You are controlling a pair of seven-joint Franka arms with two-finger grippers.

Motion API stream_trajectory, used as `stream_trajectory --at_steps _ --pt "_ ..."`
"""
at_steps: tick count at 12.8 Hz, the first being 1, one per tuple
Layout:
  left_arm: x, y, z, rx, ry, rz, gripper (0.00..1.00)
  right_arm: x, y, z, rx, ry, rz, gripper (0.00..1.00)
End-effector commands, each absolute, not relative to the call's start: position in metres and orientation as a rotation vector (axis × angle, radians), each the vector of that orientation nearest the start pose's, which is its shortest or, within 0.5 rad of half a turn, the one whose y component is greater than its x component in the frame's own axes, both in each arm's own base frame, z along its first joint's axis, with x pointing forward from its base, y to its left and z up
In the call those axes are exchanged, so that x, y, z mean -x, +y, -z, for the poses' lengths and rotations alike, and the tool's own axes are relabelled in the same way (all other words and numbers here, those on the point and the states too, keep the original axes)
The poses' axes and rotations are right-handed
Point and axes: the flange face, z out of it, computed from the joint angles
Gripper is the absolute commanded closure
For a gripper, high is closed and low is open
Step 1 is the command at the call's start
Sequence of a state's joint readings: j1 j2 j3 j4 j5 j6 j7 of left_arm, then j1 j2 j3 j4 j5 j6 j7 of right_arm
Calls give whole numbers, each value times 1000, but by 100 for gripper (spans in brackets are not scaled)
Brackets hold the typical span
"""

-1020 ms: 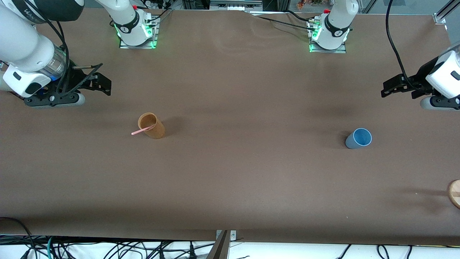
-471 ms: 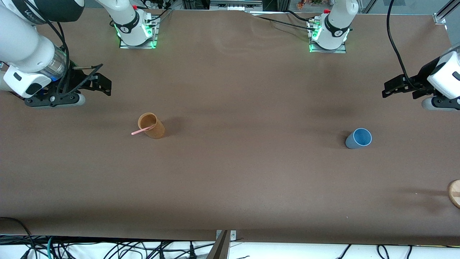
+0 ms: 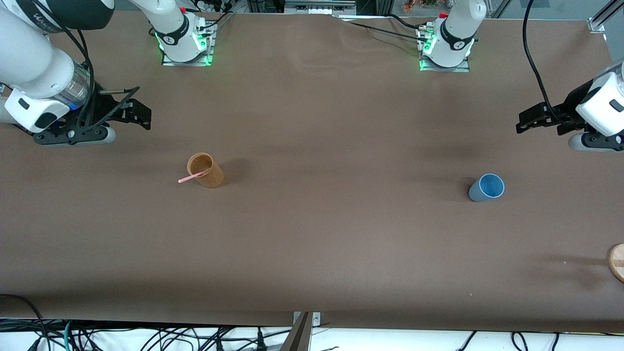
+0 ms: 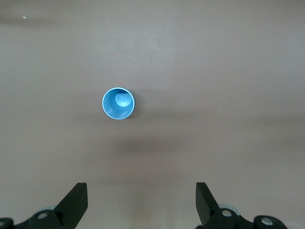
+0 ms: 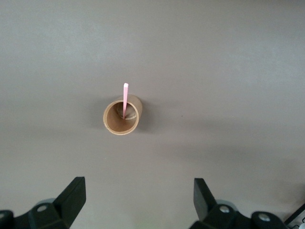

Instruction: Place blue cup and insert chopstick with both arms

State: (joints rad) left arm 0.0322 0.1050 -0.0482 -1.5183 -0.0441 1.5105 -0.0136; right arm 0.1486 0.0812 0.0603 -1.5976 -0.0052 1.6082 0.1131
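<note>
Orange-brown, the smooth cylindrical cup held the thin pink chopstick leaning over its rim, with the right gripper spread empty above the table beside it. Well toward the left arm's end from that cup stood the small light-blue tapered plastic cup. The left gripper, also spread empty near it, should probably centre over its slick walls before closing.
</note>
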Motion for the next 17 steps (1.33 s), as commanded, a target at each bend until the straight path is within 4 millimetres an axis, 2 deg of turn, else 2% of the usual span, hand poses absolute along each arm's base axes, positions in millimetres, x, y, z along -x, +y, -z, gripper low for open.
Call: stream_trajectory --at_steps 1,3,4,6,9,10,11,13,14,15,17 --pt "-585 -7 -580 3186 -23 -160 0 -564 123 -575 3132 -148 -91 0" --pt "-590 -1 -572 3187 -32 -155 0 -564 124 -577 3138 -94 -81 0" --pt "-599 2 -563 3193 -44 -138 0 -566 117 -582 3128 -59 -65 0" --pt "-614 15 -539 3198 -71 -134 0 -567 116 -589 3114 -52 -49 0" --pt "-625 15 -513 3191 -71 -63 0 -557 112 -594 3138 -43 -122 0" --pt "-627 12 -495 3190 -67 -46 0 -555 112 -595 3141 -43 -124 0" --pt "-626 11 -468 3190 -69 -24 0 -556 111 -594 3138 -36 -127 0" --pt "-616 10 -404 3185 -65 30 0 -566 115 -572 3127 -73 -184 0" --pt "-612 10 -388 3182 -67 57 0 -572 121 -553 3123 -86 -217 0" --pt "-609 9 -373 3166 -46 64 0 -586 129 -527 3115 -100 -228 0" --pt "-606 2 -349 3104 53 41 0 -601 147 -471 3108 -149 -208 0"
